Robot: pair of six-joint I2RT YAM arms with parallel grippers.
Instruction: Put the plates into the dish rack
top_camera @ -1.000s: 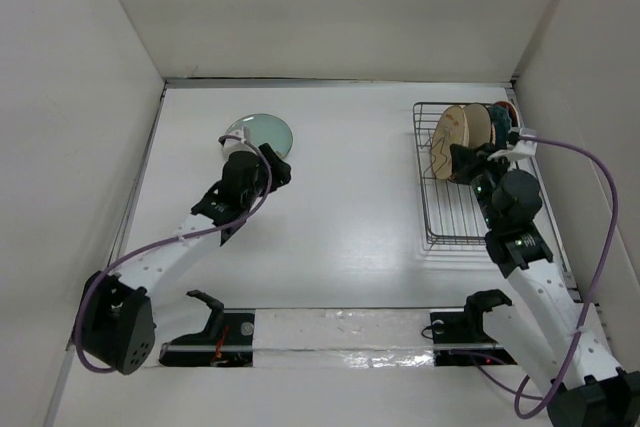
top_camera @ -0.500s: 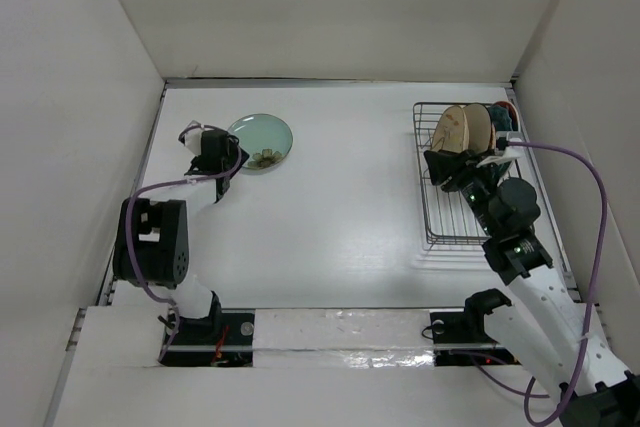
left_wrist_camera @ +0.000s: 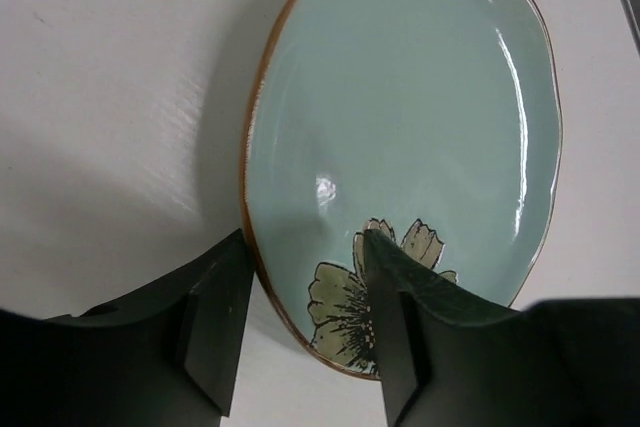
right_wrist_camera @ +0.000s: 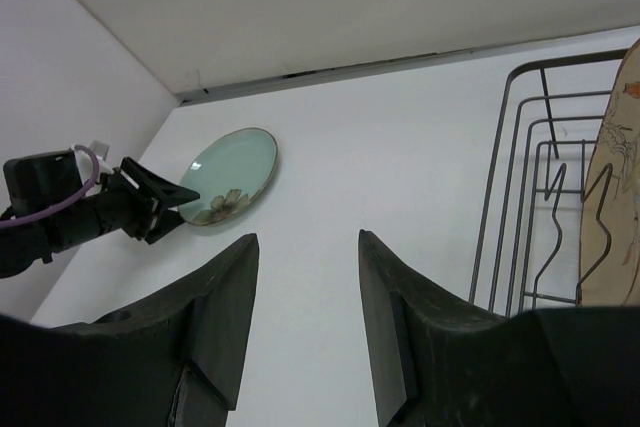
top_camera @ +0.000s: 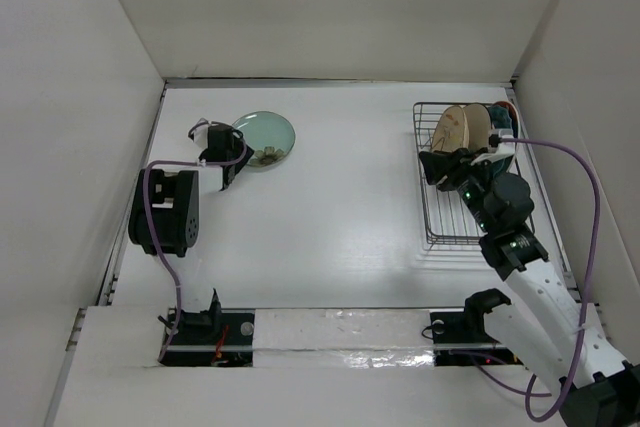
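Observation:
A pale green plate [top_camera: 266, 136] with a flower painted on it lies flat at the back left of the table. My left gripper [top_camera: 240, 155] is open and straddles the near rim of the plate [left_wrist_camera: 400, 117]. One finger [left_wrist_camera: 395, 317] reaches over the flower; the other [left_wrist_camera: 215, 322] stays outside, right against the rim. The dish rack [top_camera: 450, 227] stands at the right. A beige floral plate [top_camera: 452, 130] and several more stand upright in its far end. My right gripper [top_camera: 432, 167] hangs open and empty just left of the rack [right_wrist_camera: 520, 197].
White walls close in the table on the left, back and right. The near half of the rack holds no plates. From the right wrist, the beige floral plate's edge [right_wrist_camera: 615, 197] shows among the rack's dividers, and the left gripper [right_wrist_camera: 150, 202] at the green plate [right_wrist_camera: 232, 175].
My right gripper opened, let go of the beige floral plate in the rack and drew back to the left. My left arm folded back; its gripper came onto the green plate's rim, jaws narrowing.

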